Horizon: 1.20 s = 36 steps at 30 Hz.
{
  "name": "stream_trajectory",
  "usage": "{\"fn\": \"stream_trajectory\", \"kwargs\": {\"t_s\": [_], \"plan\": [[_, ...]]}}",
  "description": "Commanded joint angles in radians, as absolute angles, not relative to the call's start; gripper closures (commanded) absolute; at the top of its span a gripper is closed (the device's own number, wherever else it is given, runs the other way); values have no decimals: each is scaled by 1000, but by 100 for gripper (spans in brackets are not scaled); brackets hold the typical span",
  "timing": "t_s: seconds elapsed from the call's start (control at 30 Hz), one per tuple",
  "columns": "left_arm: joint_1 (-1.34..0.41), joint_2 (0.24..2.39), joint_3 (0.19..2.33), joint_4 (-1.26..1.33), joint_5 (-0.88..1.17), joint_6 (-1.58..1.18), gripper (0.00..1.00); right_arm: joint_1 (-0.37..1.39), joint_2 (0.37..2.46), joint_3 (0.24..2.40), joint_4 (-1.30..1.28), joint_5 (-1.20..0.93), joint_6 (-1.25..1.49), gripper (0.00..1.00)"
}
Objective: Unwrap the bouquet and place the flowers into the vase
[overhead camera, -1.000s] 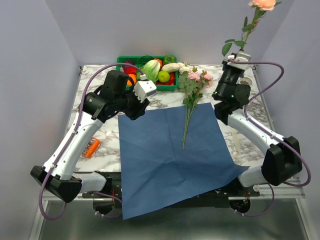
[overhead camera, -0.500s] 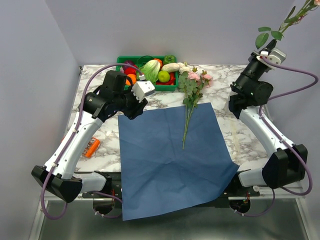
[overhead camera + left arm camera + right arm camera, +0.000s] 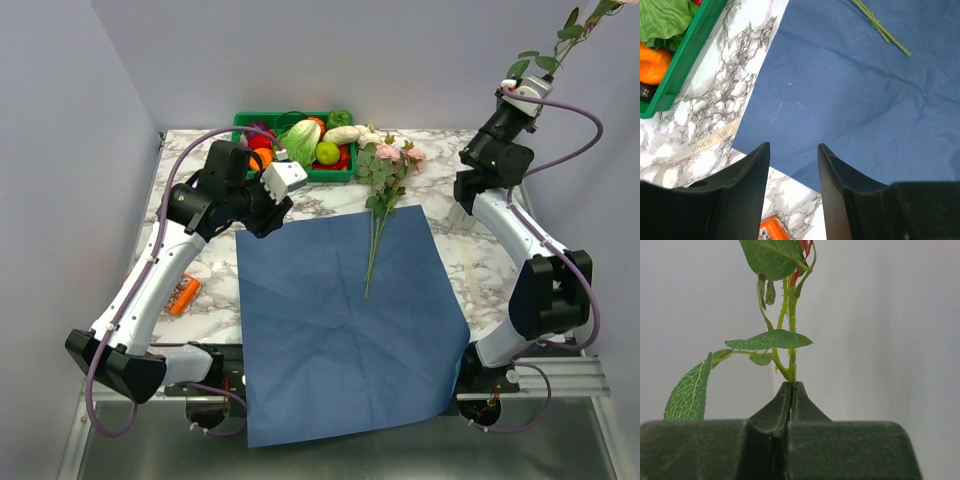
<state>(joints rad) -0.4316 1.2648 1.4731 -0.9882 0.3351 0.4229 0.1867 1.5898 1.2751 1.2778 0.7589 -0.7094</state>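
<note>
Two arms are at work, each in a different posture. The right gripper (image 3: 791,390) is pinched tight on the thin, thorny green stem of a single rose (image 3: 791,347). It holds the stem up high over the table's far right corner, where the leaves show but the bloom runs out of view. The left gripper (image 3: 792,165) hangs with its jaws partly apart and nothing between them, above the far left corner of the flat dark-blue paper sheet (image 3: 340,320). A loose bunch of pink and cream roses with round-leaved sprigs (image 3: 388,165) lies just beside the green plastic crate of vegetables (image 3: 245,122) — its stems reach onto the paper. A cream ribbon with printed lettering (image 3: 710,142) lies on the white marble table (image 3: 740,75), between crate and paper.
</note>
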Motion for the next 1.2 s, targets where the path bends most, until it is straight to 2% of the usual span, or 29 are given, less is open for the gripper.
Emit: {"fn": "stream_trajectory", "kwargs": {"t_s": [0.0, 0.57, 0.77, 0.9, 1.03, 1.1, 1.17], "plan": [[-419, 1281, 1470, -974, 365, 443, 48, 153, 1605, 1316, 1440, 744, -733, 99], [-397, 1348, 1520, -988, 385, 460, 48, 140, 1721, 1298, 1563, 724, -739, 99], [-394, 1355, 1543, -994, 385, 460, 48, 150, 1680, 1178, 1575, 778, -698, 99], [-394, 1356, 1552, -999, 387, 456, 48, 218, 1599, 1027, 1581, 790, -678, 99], [-394, 1347, 1560, -1002, 391, 443, 48, 270, 1545, 922, 1582, 850, -680, 92], [-394, 1339, 1562, -1003, 397, 436, 48, 288, 1508, 871, 1574, 886, -669, 79], [-394, 1330, 1559, -1003, 400, 434, 48, 302, 1479, 838, 1550, 900, -658, 73]]}}
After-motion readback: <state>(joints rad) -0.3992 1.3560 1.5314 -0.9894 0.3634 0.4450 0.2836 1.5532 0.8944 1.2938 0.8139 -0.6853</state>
